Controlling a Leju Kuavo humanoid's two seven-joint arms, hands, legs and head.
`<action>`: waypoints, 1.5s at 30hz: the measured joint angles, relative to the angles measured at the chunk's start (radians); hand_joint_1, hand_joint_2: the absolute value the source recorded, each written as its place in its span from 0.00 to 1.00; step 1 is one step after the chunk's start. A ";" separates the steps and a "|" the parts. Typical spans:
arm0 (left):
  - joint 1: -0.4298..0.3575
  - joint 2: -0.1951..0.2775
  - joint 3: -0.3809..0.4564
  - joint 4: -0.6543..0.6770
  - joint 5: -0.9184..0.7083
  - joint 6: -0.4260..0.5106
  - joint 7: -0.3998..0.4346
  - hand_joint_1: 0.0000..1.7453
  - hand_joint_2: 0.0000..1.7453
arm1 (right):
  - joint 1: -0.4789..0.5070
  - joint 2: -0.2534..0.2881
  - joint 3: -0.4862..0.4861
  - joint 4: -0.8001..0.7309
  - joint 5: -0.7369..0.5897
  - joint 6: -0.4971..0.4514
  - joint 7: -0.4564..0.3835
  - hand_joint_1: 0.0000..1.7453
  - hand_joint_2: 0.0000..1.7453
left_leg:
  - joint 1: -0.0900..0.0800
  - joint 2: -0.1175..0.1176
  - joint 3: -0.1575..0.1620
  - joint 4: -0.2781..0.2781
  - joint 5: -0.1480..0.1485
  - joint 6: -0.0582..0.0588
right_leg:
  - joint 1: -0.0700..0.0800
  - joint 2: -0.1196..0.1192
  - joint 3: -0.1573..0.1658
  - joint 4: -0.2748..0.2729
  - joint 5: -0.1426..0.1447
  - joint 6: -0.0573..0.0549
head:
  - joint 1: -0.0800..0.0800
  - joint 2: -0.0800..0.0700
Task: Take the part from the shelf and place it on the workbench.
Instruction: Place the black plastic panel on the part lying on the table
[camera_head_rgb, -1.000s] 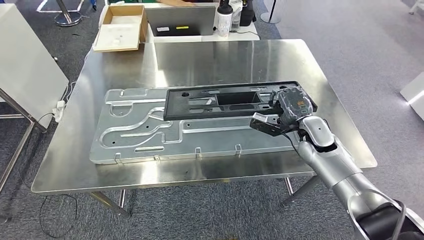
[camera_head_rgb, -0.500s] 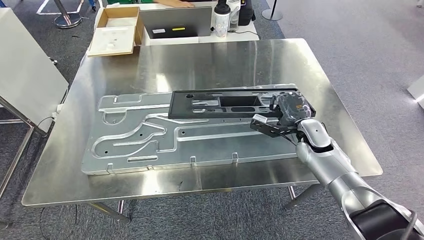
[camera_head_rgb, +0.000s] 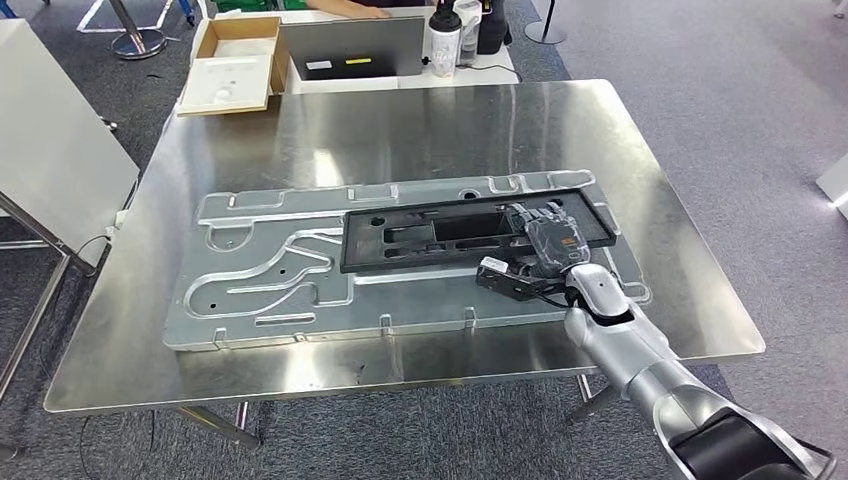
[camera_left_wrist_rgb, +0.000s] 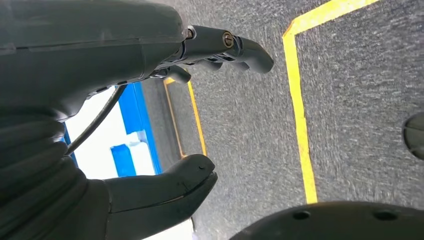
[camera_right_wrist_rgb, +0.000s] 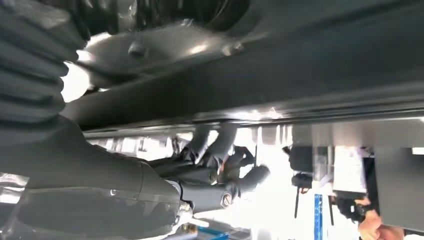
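The black part (camera_head_rgb: 470, 231) has shifted toward seven o'clock on the metal plate (camera_head_rgb: 270, 270) (workbench (camera_head_rgb: 400, 120)); right hand (camera_head_rgb: 545, 240) is letting go of it; left hand (camera_left_wrist_rgb: 200, 110) hangs empty, fingers apart.

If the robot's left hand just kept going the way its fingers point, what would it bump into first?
Probably the grey carpet floor. The left hand hangs open with nothing in it, its fingers pointing toward carpet marked with yellow tape. Nothing seems to stand between, though depth is hard to judge.

The broad polished steel bench (camera_head_rgb: 420, 120) gleams, mirror-smooth. On it, a dull pressed grey metal plate (camera_head_rgb: 260, 270) carries a long matt black plastic part (camera_head_rgb: 400, 240). Grey floor carpet (camera_head_rgb: 730, 90) looks rough; the brown cardboard box (camera_head_rgb: 235, 60) looks matt.
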 joint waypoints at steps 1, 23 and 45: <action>0.001 0.000 0.002 0.000 0.000 -0.002 -0.001 0.00 0.25 | 0.001 0.005 0.003 0.004 0.001 -0.002 0.000 0.00 0.00 | 0.000 0.000 0.000 0.000 0.000 0.000 | 0.000 0.000 0.001 0.000 0.000 0.000 | 0.000 0.000; 0.008 0.021 0.011 0.000 0.012 -0.025 -0.003 0.00 0.00 | -0.005 0.089 0.138 -0.038 0.056 0.011 0.015 0.00 0.00 | -0.001 0.002 0.004 0.001 -0.003 -0.002 | 0.000 0.001 0.006 -0.001 0.000 0.000 | 0.000 0.000; 0.020 0.015 0.019 0.000 0.042 0.000 0.001 0.00 0.00 | 0.041 0.074 0.304 -0.510 0.074 0.028 0.022 0.00 0.00 | 0.004 0.008 0.004 -0.009 0.018 0.026 | -0.006 0.002 -0.007 0.023 -0.024 0.023 | 0.000 0.000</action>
